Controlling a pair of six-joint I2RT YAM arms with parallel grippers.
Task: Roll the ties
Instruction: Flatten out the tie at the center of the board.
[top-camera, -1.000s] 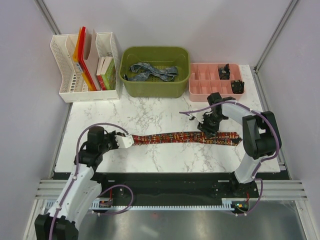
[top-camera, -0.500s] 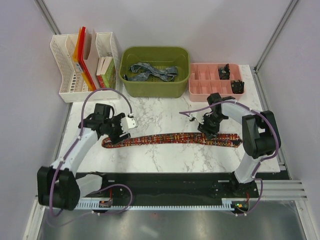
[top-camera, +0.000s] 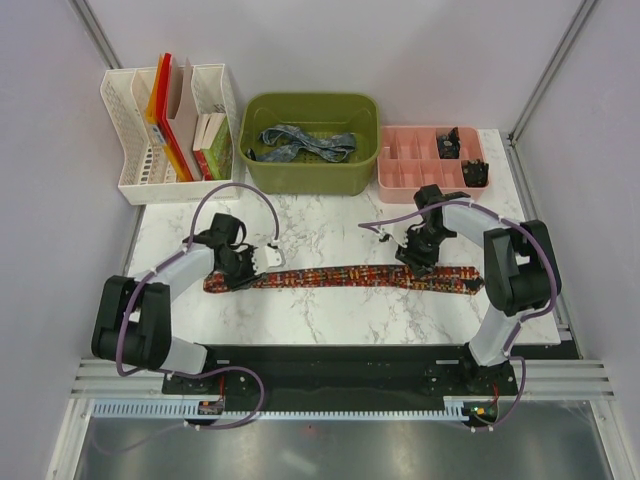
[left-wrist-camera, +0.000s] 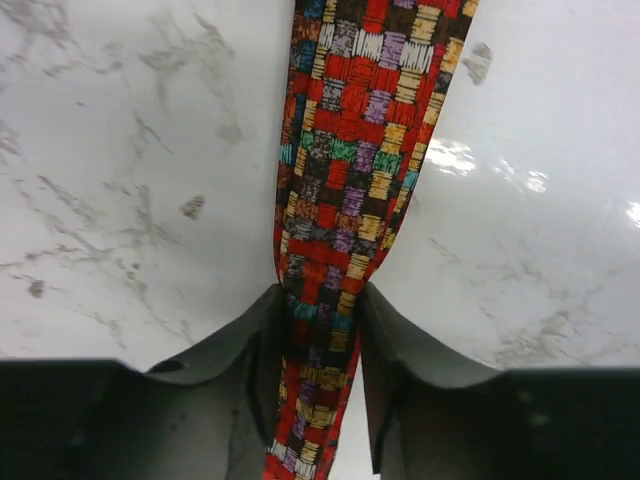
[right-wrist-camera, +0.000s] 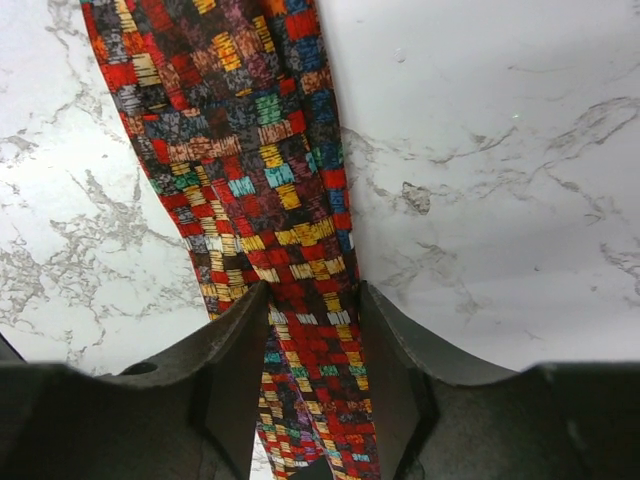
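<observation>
The red patterned tie (top-camera: 340, 274) lies stretched left to right across the marble table (top-camera: 320, 225), near its front edge. Near the tie's left end, the left gripper (top-camera: 262, 258) is closed on the fabric: in its wrist view the fingers (left-wrist-camera: 250, 340) press both edges and the cloth bunches narrow between them. Farther right, the right gripper (top-camera: 415, 258) likewise pinches the tie, fabric squeezed between its fingers (right-wrist-camera: 385, 340), the tip lying beyond it. Along the back stand a white file rack (top-camera: 130, 130), a green bin (top-camera: 310, 178) holding the blue-grey tie (top-camera: 305, 143), and a pink tray (top-camera: 400, 186).
</observation>
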